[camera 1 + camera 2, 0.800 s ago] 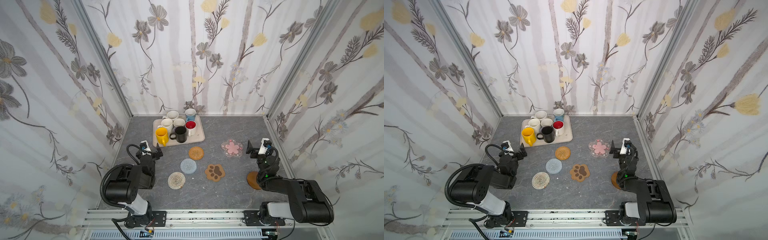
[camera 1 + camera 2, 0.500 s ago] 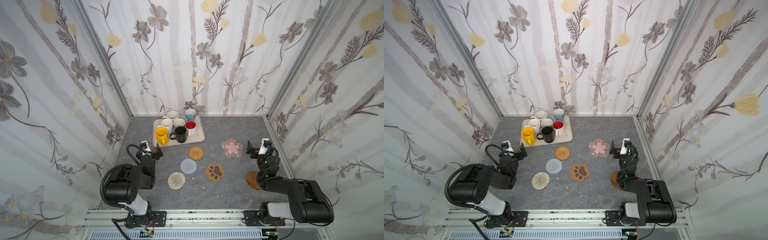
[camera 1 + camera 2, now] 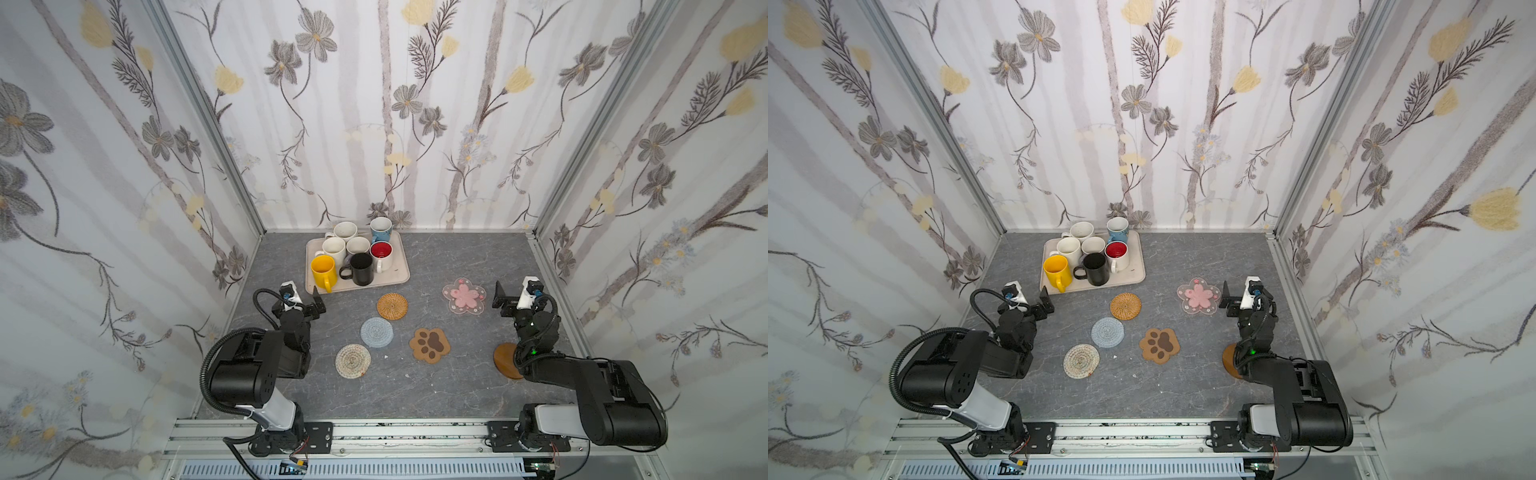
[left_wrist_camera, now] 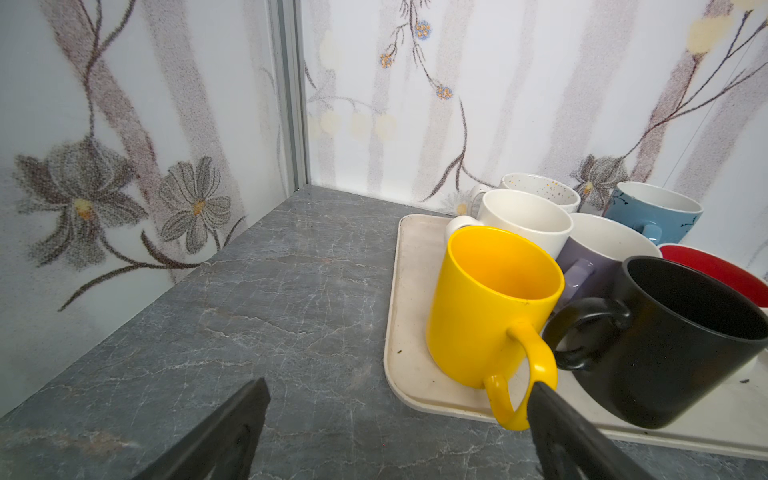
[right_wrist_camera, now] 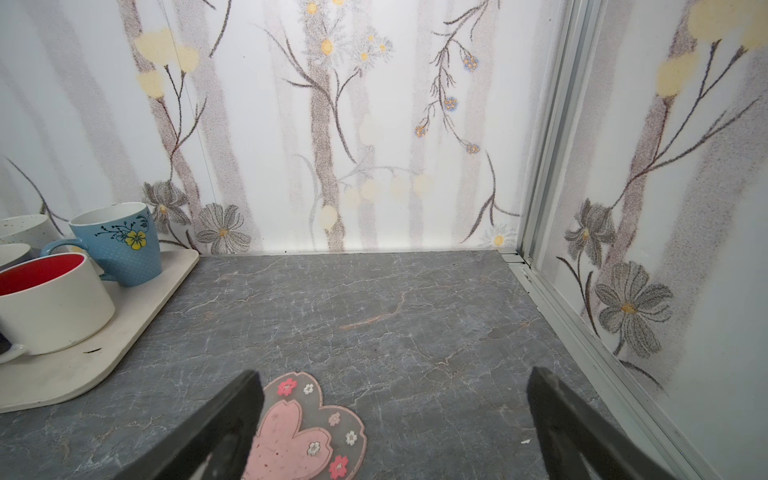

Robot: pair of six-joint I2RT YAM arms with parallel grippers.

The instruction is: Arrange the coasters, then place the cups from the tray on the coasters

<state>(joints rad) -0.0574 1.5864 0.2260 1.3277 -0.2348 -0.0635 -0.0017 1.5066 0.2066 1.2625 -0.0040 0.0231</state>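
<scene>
Several cups crowd the cream tray [image 3: 400,275] at the back: yellow [image 3: 323,268], black [image 3: 360,268], red-inside white [image 3: 381,252], light blue [image 3: 380,229], lavender [image 4: 598,253] and two cream ones. Coasters lie loose on the table: rattan [image 3: 392,306], blue crochet [image 3: 376,332], beige woven [image 3: 353,361], paw [image 3: 429,344], pink blossom [image 3: 464,295]. A brown wooden disc [image 3: 503,360] is half hidden under the right arm. My left gripper [image 4: 399,388] is open and empty just in front of the yellow cup's handle [image 4: 515,390]. My right gripper [image 5: 395,376] is open and empty beside the blossom coaster [image 5: 307,432].
Flowered walls close in the left, back and right sides. An aluminium rail [image 3: 374,432] with both arm bases runs along the front edge. Bare grey tabletop [image 3: 469,253] lies right of the tray.
</scene>
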